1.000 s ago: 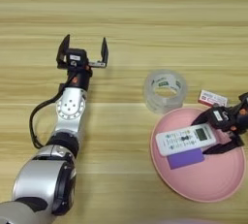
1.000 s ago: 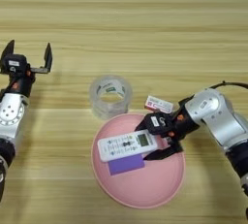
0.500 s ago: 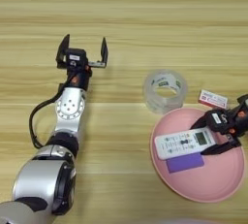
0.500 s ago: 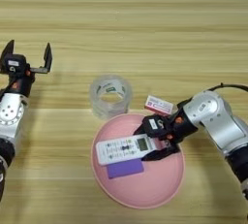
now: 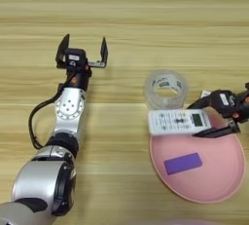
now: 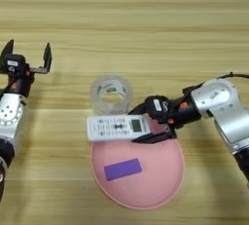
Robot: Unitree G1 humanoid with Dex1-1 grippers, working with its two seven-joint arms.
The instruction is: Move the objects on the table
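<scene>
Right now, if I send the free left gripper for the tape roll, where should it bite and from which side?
Take the tape roll by its near-left wall, coming from above, one finger inside the open core. It lies flat, hole up, and the remote is held up just beside its plate-side edge. The left gripper is open.

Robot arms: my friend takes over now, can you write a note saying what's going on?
Right gripper: jaws shut on the white remote, carrying it over the pink plate's far-left rim, near the tape roll.
Left gripper: jaws open, idle over bare table.
A purple card lies on the plate.
Done: remote grasped.
Left: set the remote down; tape roll not yet touched.
</scene>
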